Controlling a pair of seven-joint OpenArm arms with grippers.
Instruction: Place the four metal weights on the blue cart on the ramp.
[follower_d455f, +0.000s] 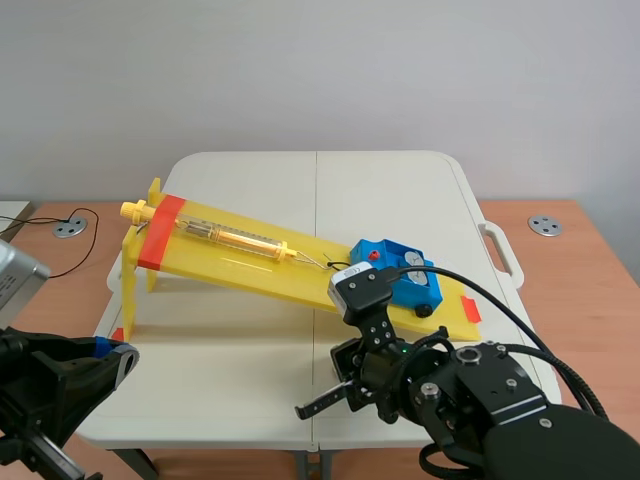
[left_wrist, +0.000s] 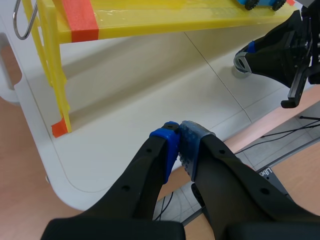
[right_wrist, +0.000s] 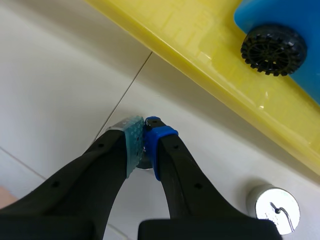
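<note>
Metal weight (right_wrist: 144, 161) sits low on the desk (right_wrist: 50, 90), its top pinched between the right fingers (right_wrist: 162, 145), apparently ready to be lifted. The left fingers (left_wrist: 167, 150), pressed together on nothing, hang over the desk's near edge, out of the way. A second weight (right_wrist: 274, 209) stands loose just beside the first. Beyond them, the yellow ramp (right_wrist: 200, 55) holds the blue cart (right_wrist: 280, 20) at its low end.

The left arm (follower_d455f: 45, 395) lies low at the near left corner of the surface (follower_d455f: 230, 350). Its tool (left_wrist: 178, 131) sits over the near edge, both fingers pressed together on nothing. The right arm (follower_d455f: 510, 400) comes in over the near edge, wrist bent down. Its tool (right_wrist: 145, 129) points at the surface, fingers pinched on the top of a metal weight (right_wrist: 144, 161).
</note>
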